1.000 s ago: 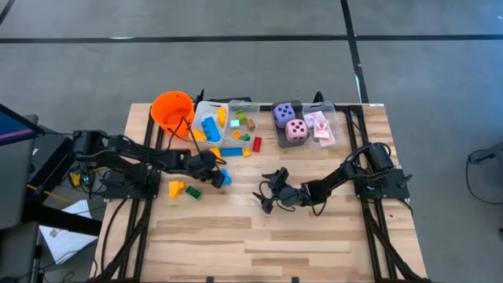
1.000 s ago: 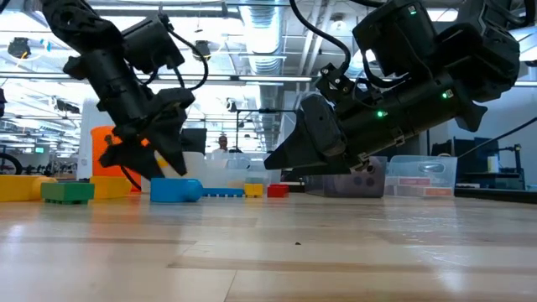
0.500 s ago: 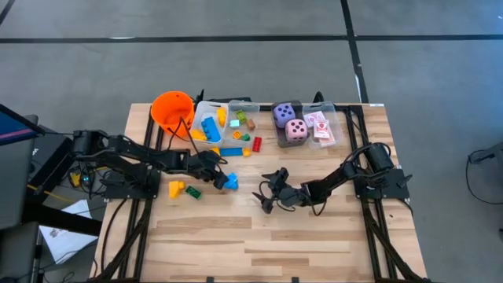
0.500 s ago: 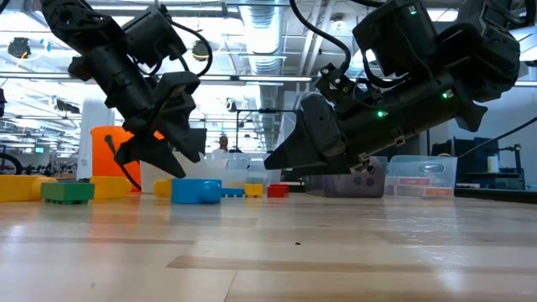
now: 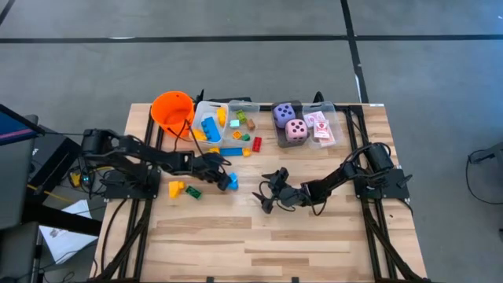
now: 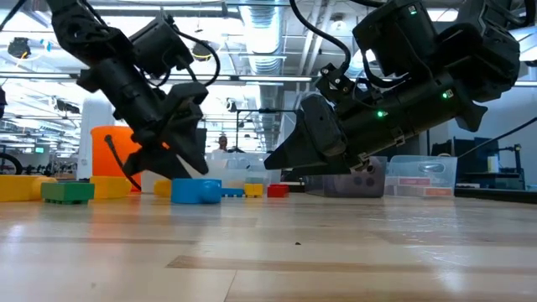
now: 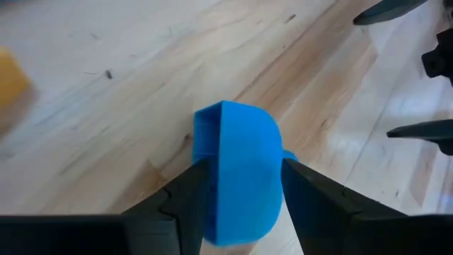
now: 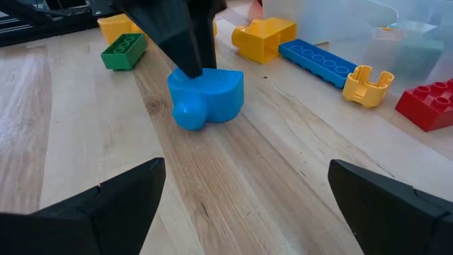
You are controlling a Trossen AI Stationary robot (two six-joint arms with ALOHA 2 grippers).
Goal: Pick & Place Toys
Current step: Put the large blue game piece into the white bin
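Observation:
A blue block with a rounded top (image 5: 230, 182) lies on the table in front of the bins. It also shows in the low view (image 6: 195, 190) and the right wrist view (image 8: 207, 98). My left gripper (image 5: 223, 178) stands over it, shut on it (image 7: 239, 173). My right gripper (image 5: 267, 193) hovers open and empty just above the table, a little to the right of the blue block. A yellow block (image 5: 177, 189) and a green block (image 5: 193, 192) lie on the table to the left of the blue one. My left gripper pinches the blue block's two opposite sides (image 7: 207, 177) between its two fingers (image 7: 185, 198). The fingers slant down on it from above and from the table's left. The block rests with its underside on the table (image 6: 195, 200).
An orange bucket (image 5: 173, 110), three clear bins (image 5: 206, 119) (image 5: 343, 126) and a dark grey bin stand at the back. The bins hold blocks, a purple die (image 5: 284, 114), a pink die (image 5: 296, 130) and cards (image 5: 321, 126). A long blue brick (image 5: 233, 152), a yellow piece (image 5: 245, 151) and a red block (image 5: 257, 144) lie before them.
My left gripper has gone toward the table's right and near edges with the blue block. The block has slid along the table and turned about. My right gripper has kept still.

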